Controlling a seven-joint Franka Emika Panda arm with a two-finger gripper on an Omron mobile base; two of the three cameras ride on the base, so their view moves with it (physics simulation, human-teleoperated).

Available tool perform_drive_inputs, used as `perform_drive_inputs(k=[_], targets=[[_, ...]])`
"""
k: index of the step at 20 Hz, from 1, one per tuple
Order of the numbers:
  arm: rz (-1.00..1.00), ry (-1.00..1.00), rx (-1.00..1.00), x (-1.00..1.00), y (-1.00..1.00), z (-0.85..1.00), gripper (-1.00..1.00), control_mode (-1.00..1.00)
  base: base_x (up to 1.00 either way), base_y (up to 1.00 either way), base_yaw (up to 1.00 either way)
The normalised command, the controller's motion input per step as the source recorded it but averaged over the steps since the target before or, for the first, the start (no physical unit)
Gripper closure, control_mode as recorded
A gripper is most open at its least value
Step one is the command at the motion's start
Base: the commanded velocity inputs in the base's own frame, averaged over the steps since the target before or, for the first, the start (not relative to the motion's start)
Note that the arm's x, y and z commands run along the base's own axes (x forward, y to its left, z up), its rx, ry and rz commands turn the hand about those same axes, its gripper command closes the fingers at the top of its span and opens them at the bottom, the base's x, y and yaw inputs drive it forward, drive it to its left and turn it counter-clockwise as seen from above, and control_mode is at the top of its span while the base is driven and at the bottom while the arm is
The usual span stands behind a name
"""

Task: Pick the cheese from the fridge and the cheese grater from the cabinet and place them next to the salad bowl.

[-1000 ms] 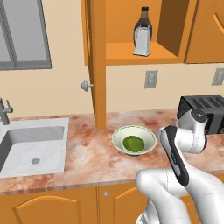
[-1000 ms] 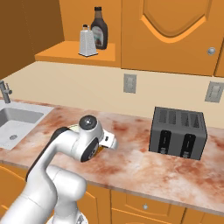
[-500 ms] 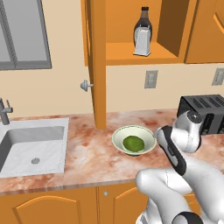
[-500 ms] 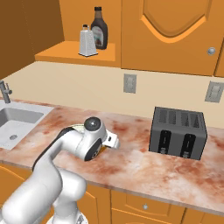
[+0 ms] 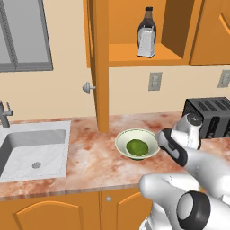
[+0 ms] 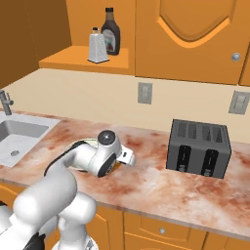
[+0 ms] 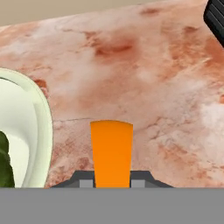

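My gripper [image 7: 112,180] is shut on the cheese [image 7: 111,151], an orange wedge that sticks out between the fingertips just above the marbled counter. The salad bowl [image 7: 38,127], pale cream-green with a leafy lump, lies close to the cheese's left in the hand view. From the left base view the bowl [image 5: 121,140] sits on the counter with my wrist just to its right. The silver cheese grater [image 5: 145,43] [image 6: 97,46] stands upright on the shelf of the open cabinet [image 5: 130,57]. The fridge is out of view.
A dark bottle [image 5: 147,18] [image 6: 111,36] stands behind the grater. A black toaster [image 5: 209,114] [image 6: 199,148] sits on the counter right of my hand. The sink [image 5: 33,150] with its tap lies to the left. The cabinet door [image 5: 99,67] hangs open above the counter.
The arm has crept slightly to the right beside the bowl, with the cheese still in the gripper. Nothing else has moved.
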Motion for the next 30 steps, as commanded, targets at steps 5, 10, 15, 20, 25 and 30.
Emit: perform_drive_inputs(k=[5,10,15,20,25,30], targets=[[0.0,0.05,0.0,0.18,0.0,-0.32,1.0,-1.0,0.0,0.0,0.0],[0.0,0.08,0.02,0.1,0.0,-0.33,1.0,-1.0,0.0,0.0,0.0],[0.0,0.07,0.02,0.08,0.0,-0.33,1.0,-1.0,0.0,0.0,0.0],[0.0,0.01,0.0,0.01,0.02,-0.13,-1.0,-1.0,0.0,0.0,0.0],[0.0,0.0,0.0,0.0,0.0,-0.03,-1.0,-1.0,0.0,0.0,0.0],[0.0,-0.03,0.0,0.0,0.03,0.01,-1.0,-1.0,0.0,0.0,0.0]])
